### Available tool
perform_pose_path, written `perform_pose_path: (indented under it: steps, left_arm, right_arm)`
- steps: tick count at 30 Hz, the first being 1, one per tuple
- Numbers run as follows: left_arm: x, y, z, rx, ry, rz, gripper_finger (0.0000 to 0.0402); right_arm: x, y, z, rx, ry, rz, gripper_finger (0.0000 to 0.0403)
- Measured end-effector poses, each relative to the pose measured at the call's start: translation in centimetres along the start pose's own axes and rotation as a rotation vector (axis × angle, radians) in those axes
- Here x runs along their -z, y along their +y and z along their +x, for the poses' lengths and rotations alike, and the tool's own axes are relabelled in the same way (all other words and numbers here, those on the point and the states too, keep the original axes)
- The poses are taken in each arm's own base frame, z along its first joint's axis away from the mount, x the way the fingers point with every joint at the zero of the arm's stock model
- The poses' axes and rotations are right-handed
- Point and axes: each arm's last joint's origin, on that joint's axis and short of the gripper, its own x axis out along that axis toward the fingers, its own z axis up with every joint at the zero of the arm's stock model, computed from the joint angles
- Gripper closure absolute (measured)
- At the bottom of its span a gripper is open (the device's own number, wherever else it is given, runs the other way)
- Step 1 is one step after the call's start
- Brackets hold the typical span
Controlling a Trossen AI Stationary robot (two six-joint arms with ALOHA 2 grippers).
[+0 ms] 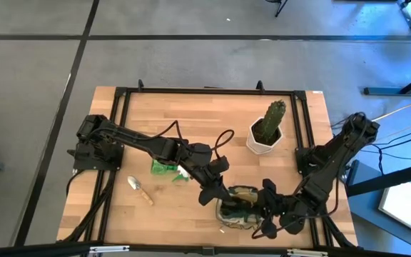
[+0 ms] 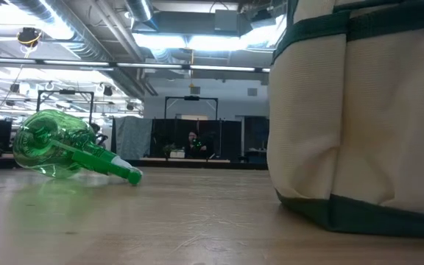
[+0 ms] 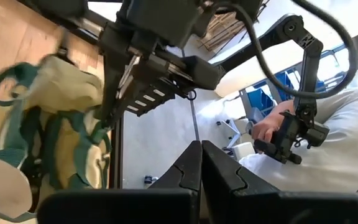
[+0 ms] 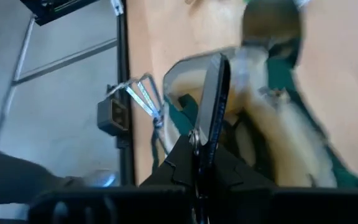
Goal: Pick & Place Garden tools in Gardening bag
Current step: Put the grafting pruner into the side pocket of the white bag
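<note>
The olive-khaki gardening bag stands on the table near its front edge and fills the right of the low view. My right gripper is over the bag's mouth, shut on black pruning shears. My left gripper hovers just left of the bag, shut with nothing between its fingers. A green spray bottle lies on its side on the wood. A silver trowel with a wooden handle lies flat left of the bag. My right gripper pinches the shears between its two fingers near the silver rivet. The fingers slant down from the table's right side and lie along the tool. The shears stick out past the fingertips, their free end over the bag's open top. Whether that end touches the bag cannot be told.
A cactus in a white pot stands at the back right of the table. A black metal frame runs around the tabletop. Bare wood lies at the far left and between the bottle and the pot.
</note>
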Motion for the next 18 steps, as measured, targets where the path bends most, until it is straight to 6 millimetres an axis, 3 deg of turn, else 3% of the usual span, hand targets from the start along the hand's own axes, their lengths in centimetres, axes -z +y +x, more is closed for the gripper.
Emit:
perform_pose_path:
  steps: [4, 18]
  left_arm:
    - [0.05, 0.05, 0.0, -0.005, 0.005, -0.003, 0.0398]
    - [0.18, 0.2, 0.0, -0.019, 0.018, -0.009, 0.04]
  right_arm:
    - [0.49, 0.09, 0.77, 0.01, 0.006, 0.043, 0.0393]
    - [0.38, -0.38, 0.66, 0.116, -0.101, 0.03, 0.0393]
